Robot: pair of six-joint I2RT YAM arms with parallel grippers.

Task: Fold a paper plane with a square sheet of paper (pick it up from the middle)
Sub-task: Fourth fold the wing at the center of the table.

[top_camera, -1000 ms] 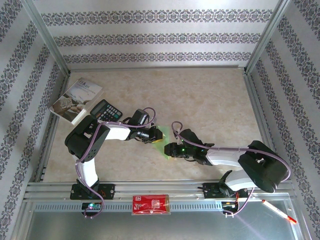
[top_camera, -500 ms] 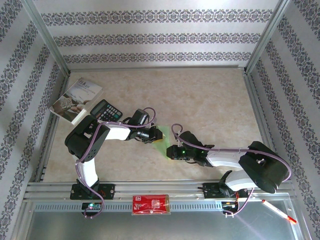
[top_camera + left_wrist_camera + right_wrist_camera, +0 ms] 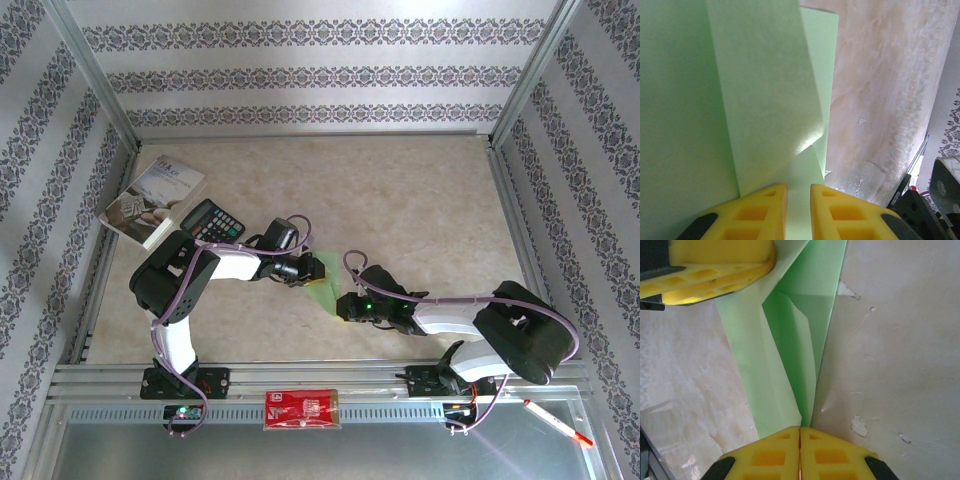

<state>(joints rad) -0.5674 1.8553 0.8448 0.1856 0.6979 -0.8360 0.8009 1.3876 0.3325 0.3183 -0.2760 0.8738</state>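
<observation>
Left tool [image 3: 799, 212] part open over folded square sheet of paper [image 3: 765, 100]; right tool [image 3: 800, 455] pinched shut on its opposite end, held mid-counter [image 3: 420, 200] between both arms.

Green paper [image 3: 322, 283] mostly hidden between arms; shape unclear.

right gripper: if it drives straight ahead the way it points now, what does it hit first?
Likely the folded green paper already pinched in the shut right gripper. Past it, the left gripper's yellow finger sits up-left of that line; depth is unclear.
</observation>
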